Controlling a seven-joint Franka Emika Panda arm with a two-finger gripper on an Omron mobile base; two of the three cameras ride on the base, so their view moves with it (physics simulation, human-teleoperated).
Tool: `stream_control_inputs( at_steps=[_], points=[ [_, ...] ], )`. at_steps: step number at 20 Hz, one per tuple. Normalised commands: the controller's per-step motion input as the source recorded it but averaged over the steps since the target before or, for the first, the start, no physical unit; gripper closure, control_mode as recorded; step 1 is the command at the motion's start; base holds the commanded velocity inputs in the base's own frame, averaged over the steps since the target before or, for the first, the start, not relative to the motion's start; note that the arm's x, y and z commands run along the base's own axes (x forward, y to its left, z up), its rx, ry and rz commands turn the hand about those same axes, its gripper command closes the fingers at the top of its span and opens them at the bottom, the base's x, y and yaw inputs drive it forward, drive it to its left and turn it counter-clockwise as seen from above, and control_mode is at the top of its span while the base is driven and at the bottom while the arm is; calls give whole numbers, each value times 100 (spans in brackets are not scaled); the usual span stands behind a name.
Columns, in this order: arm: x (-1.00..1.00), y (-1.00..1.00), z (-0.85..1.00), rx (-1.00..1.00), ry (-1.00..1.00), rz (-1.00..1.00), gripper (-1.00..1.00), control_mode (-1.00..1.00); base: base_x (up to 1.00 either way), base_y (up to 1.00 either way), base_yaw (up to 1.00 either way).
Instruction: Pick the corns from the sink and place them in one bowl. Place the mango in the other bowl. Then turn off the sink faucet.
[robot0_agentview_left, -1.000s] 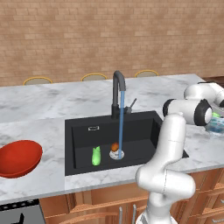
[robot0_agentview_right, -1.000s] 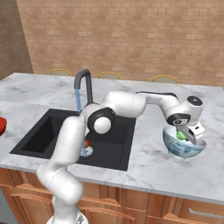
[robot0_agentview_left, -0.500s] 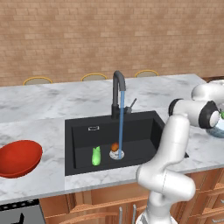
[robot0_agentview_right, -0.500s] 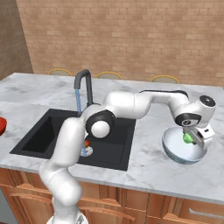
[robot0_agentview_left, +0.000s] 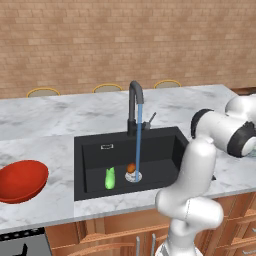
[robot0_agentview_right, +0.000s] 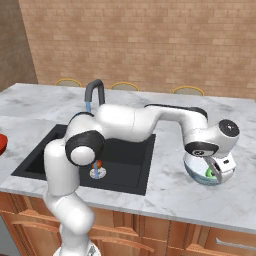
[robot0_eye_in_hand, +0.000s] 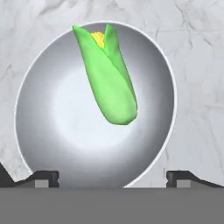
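- Corn cob (robot0_eye_in_hand: 109, 78) lies loose in pale bowl (robot0_eye_in_hand: 39, 109), off-centre toward far rim, husk tip up w/ yellow kernels showing; looks like 1st cob delivered.
- Gripper (robot0_eye_in_hand: 113, 177) directly above bowl, jaws wide apart, nothing held; cob sits beyond and between the tips, not touching.
- Pale bowl on marble counter (robot0_agentview_right: 165, 192) right of sink (robot0_agentview_left: 95, 150).
- 2nd cob (robot0_agentview_left: 109, 178) and mango (robot0_agentview_left: 131, 168) on sink floor by drain, under running faucet (robot0_agentview_left: 134, 102).
- Red bowl (robot0_agentview_left: 20, 180) at counter's left edge, for mango.
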Motion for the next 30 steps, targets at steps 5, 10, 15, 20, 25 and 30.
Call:
stream_control_inputs(
  at_steps=[5,10,15,20,25,30],
  points=[
    [7,53,55,-6,2,-15,-100,-100,0,0,0],
    [-57,31,79,-4,0,-9,-100,-100,0,0,0],
    [-73,61,76,-7,0,-2,-100,-100,0,0,0],
    [-68,73,69,-8,0,0,-100,-100,0,0,0],
    [-53,79,57,-9,0,0,-100,-100,0,0,0],
    [-38,87,28,-8,0,0,-100,-100,0,0,0]
  ],
)
